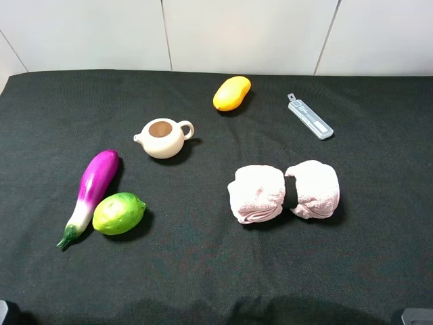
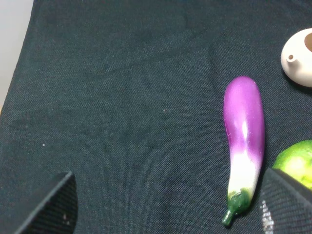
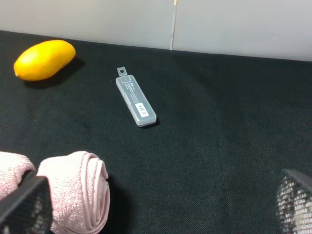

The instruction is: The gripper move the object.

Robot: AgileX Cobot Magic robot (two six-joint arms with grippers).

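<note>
**On the black cloth: six objects lying free, both grippers spread and empty**

Across a black, finely woven cloth (image 1: 203, 271) backed by a white panelled wall (image 1: 237, 34), positions are read from the cloth's centre in the high view.

At 9 o'clock lies a glossy purple eggplant (image 1: 91, 193), a long club shape that fades to white near its green calyx. The calyx points to 7 o'clock. Just beside its pale end sits a rounded green lime (image 1: 119, 213) with pebbled skin. Between 10 and 11 o'clock stands an upright, lidless cream ceramic teapot (image 1: 162, 137) with a stub spout and a loop handle. At 12 o'clock lies a smooth yellow-orange mango (image 1: 231, 93). Toward 2 o'clock lies a flat grey translucent plastic case (image 1: 310, 116) with a hang tab. At 3 o'clock one rolled pink terry towel lies cinched round its middle by a black band, bulging on either side.

The black, boxy left gripper (image 2: 168, 207) hangs over bare cloth next to the eggplant. Its ridged fingertips (image 2: 53, 204) are spread wide and nothing lies between them. The matching right gripper (image 3: 161, 204) hangs by the towel, likewise spread and empty. One of its fingertips (image 3: 27, 207) shows in front of the towel roll, with the case and mango beyond.
</note>
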